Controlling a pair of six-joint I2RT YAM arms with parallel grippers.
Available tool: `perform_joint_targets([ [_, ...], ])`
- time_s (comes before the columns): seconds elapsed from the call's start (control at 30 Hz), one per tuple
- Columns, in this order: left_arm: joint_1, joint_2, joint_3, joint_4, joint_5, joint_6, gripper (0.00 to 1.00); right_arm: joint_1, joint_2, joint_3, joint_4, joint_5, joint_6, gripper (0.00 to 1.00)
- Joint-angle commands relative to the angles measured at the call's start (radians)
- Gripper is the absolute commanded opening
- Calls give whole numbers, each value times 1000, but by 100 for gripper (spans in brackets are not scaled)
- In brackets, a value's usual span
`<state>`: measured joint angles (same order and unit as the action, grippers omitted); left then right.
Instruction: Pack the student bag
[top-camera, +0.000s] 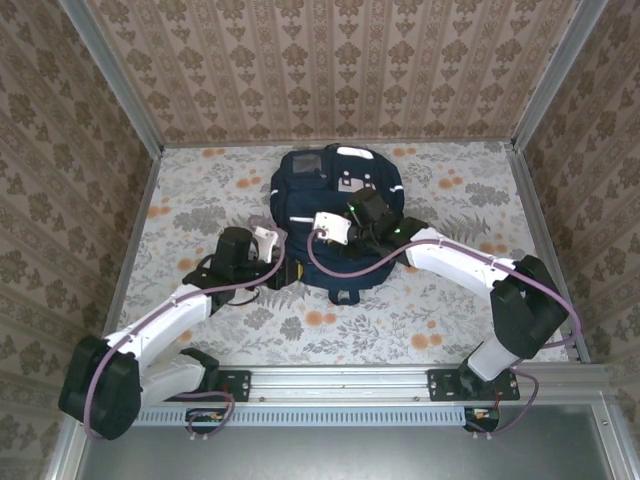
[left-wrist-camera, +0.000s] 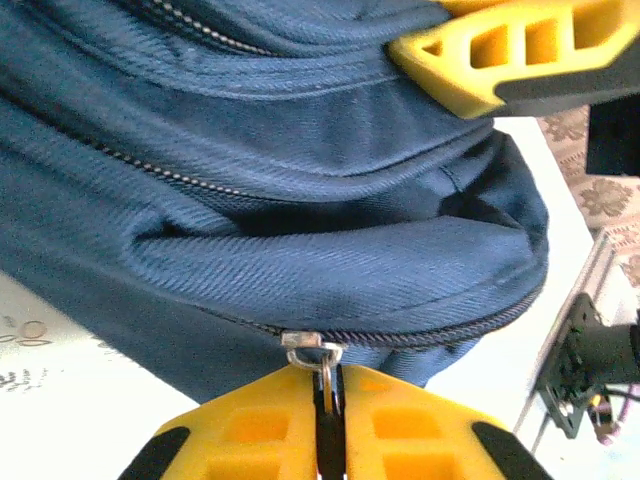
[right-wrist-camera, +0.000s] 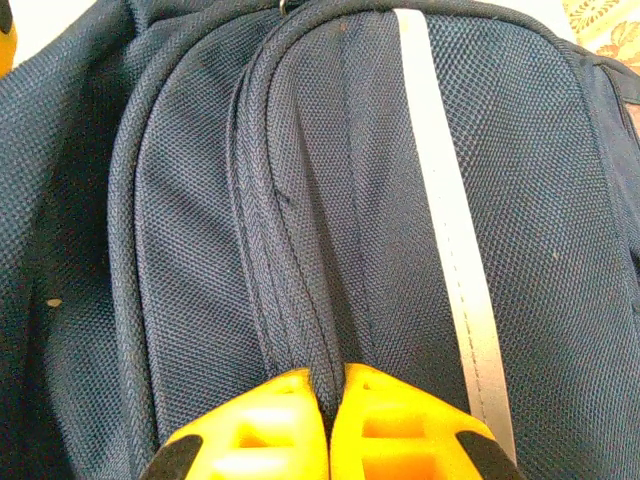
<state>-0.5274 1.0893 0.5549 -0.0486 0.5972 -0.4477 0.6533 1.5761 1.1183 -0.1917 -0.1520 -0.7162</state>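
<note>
Left gripper (left-wrist-camera: 328, 410): yellow fingers nearly together, pinching a small metal zipper pull (left-wrist-camera: 322, 356) between the tips. The pull stands upright out of the pinch, and its slider sits on the zipper track (left-wrist-camera: 430, 335) just ahead of the fingertips. Student bag (left-wrist-camera: 300, 200) lies directly ahead of and above this hand, navy twill in rolled folds, with a second zip line higher up. Another yellow finger (left-wrist-camera: 500, 50) lies against the fabric far up and to the right of this hand, well apart from the pull. Right gripper (right-wrist-camera: 330, 405): fingers closed tight, with a narrow raised ridge of the bag's navy fabric caught between the tips. White reflective stripe (right-wrist-camera: 450, 240) runs away from this hand just right of the pinch, lengthwise along the panel. From above, the bag lies on the flowered table (top-camera: 450, 310), beyond both arm bases. The left hand is at its near-left edge, the right hand over its middle.
</note>
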Motion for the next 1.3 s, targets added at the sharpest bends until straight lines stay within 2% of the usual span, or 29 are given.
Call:
perform_joint_targets([
  [0.0, -26, -7, 49, 0, 149, 13, 15, -15, -53, -6, 38, -59, -7, 0],
  [0.2, -37, 22, 57, 15, 172, 4, 15, -15, -41, -2, 31, -60, -6, 0],
  [0.27, -39, 23, 58, 12, 174, 6, 13, -15, -41, -8, 41, -57, -2, 0],
  [0.4, -49, 11, 54, 10, 179, 11, 1, -15, -29, 4, 36, -57, 15, 0],
  [0.5, -88, 13, 61, -3, 167, 25, 0, -13, -6, 27, 32, -60, 71, 0],
  [0.7, -207, 34, 85, -20, 73, 33, 0, 20, 67, 91, 25, 20, 178, 0],
  [0.97, -352, 162, 167, 25, -23, 25, 0, 33, 142, 174, 39, 53, 399, 0],
  [1.13, -412, 227, 229, -12, -79, 48, 0, 46, 210, 236, 50, -28, 604, 0],
  [1.27, -413, 164, 176, -31, -161, 45, 0, 49, 282, 291, 45, -107, 783, 0],
])
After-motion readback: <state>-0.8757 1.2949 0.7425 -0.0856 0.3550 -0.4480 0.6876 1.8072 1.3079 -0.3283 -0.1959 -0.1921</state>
